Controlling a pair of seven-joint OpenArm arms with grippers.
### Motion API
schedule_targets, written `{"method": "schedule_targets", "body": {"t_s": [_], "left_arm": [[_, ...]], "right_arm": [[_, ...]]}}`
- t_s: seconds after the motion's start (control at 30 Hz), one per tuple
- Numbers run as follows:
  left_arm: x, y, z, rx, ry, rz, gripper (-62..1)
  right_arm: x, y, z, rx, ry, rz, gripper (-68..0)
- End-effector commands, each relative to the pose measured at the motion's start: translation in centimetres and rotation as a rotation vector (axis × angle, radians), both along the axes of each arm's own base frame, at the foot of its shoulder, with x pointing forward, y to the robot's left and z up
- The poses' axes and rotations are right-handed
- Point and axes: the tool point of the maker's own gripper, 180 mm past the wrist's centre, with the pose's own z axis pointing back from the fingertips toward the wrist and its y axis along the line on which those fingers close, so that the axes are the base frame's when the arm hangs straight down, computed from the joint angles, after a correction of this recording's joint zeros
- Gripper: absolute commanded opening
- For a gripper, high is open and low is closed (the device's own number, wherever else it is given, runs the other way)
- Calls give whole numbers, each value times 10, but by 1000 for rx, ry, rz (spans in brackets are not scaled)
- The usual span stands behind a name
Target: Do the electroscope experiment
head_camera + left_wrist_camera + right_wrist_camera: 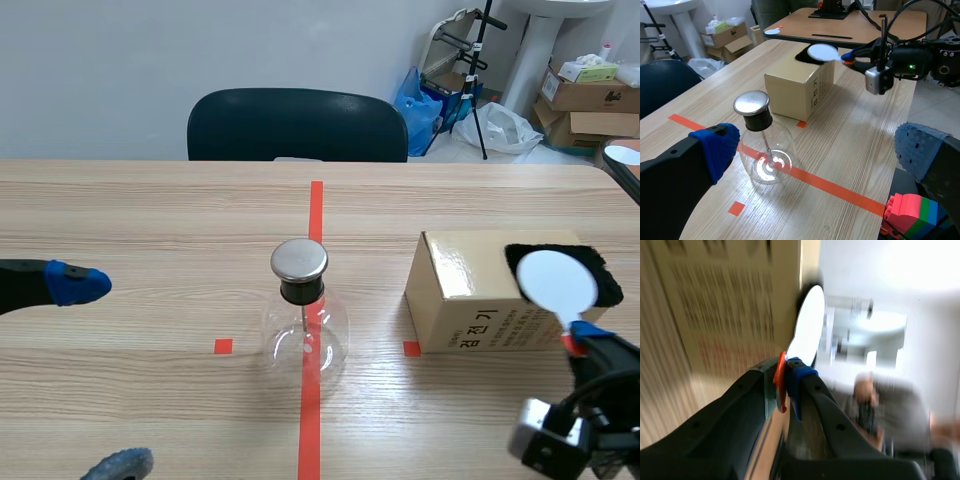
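A glass flask electroscope with a round metal cap stands on the red tape line at the table's middle; in the left wrist view the electroscope is just ahead of my open left gripper. My right gripper is shut on the red handle of a white disc paddle, held over black fur on top of a cardboard box. The right wrist view shows the paddle rising from between my fingers, beside the box.
A dark chair stands behind the table's far edge. Boxes and bags lie on the floor at the back right. Stacked toy bricks lie near my left gripper's right finger.
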Motion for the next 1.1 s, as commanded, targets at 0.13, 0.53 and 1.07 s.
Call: {"method": "schedule_targets", "body": {"t_s": [0.13, 0.53, 1.07], "left_arm": [[0, -2, 5, -30, -5, 2, 14], [0, -2, 5, -30, -5, 2, 14], [0, -2, 5, -30, -5, 2, 14]], "right_arm": [[4, -26, 6, -6, -11, -154, -665], [0, -4, 6, 24, -5, -71, -665], [-1, -8, 1, 22, 24, -103, -665]]}}
